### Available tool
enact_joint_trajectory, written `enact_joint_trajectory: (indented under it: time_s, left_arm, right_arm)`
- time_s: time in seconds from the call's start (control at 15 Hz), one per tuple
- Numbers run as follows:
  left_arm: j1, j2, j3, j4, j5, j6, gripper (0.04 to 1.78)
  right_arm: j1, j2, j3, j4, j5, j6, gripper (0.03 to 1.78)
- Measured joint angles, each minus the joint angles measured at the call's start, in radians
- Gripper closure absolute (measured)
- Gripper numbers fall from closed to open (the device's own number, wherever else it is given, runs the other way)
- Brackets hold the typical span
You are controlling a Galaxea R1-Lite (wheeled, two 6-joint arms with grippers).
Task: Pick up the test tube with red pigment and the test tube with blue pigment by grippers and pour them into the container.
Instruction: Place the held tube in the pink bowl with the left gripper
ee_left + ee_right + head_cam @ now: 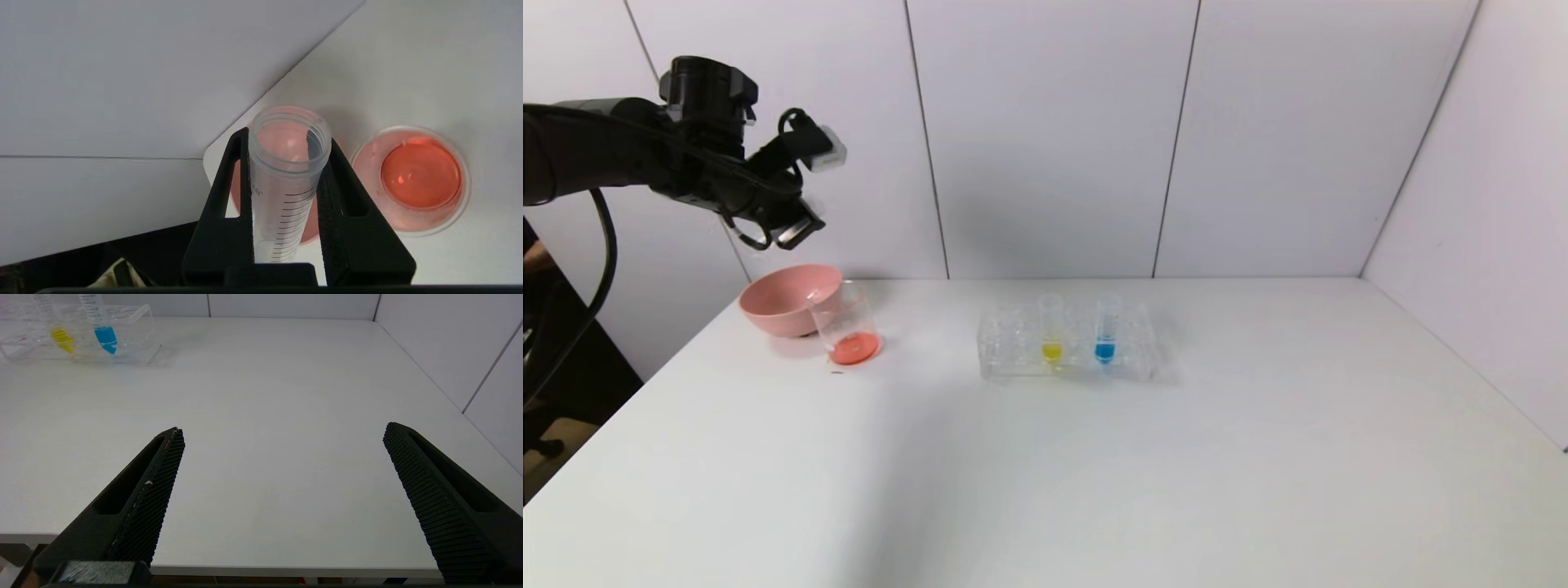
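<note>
Nearest your view is bare worktop [1045,490]; off its near right edge, seen only in the right wrist view, the right hand [282,457] waits with its fingers spread wide and nothing between them. Your left hand [286,163] is raised over the far left corner, its fingers pinching the test tube with red pigment [286,179] by the middle of its barrel. That tube looks emptied; only a faint pink film shows inside, and its open mouth sits above the pink bowl [788,298].

Just right of the bowl and not quite touching it stands the container [845,327], a clear beaker with a shallow layer of red-orange liquid across its bottom. So the red pour looks done, and blue is what remains.

The test tube with blue pigment [1105,331] stands upright in the clear rack [1066,347] near the middle of the worktop, with the yellow tube [1051,331] just to its left; do not take that one. Expect the blue tube to be light, stiff and slick-walled, with little liquid low in its tip. Take it on the clear barrel above the liquid, below the threaded mouth, and lift straight up so the rack does not come along. Squeeze gently: thin plastic can slip or pop sideways.
</note>
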Motion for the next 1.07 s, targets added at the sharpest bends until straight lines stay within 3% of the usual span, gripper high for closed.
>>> enact_joint_trajectory:
  time_s: [0.4, 0.73, 1.07]
  left_arm:
    - [0.006, -0.019, 0.011, -0.180, 0.028, -0.457, 1.36]
    - [0.011, -0.010, 0.012, -0.347, 0.159, -0.597, 1.36]
    - [0.046, 0.037, 0.016, -0.408, 0.167, -0.658, 1.36]
  right_arm:
    - [0.000, 0.000, 0.000, 0.000, 0.000, 0.000, 0.04]
    - [0.000, 0.000, 0.000, 0.000, 0.000, 0.000, 0.04]
    - [0.000, 0.000, 0.000, 0.000, 0.000, 0.000, 0.04]
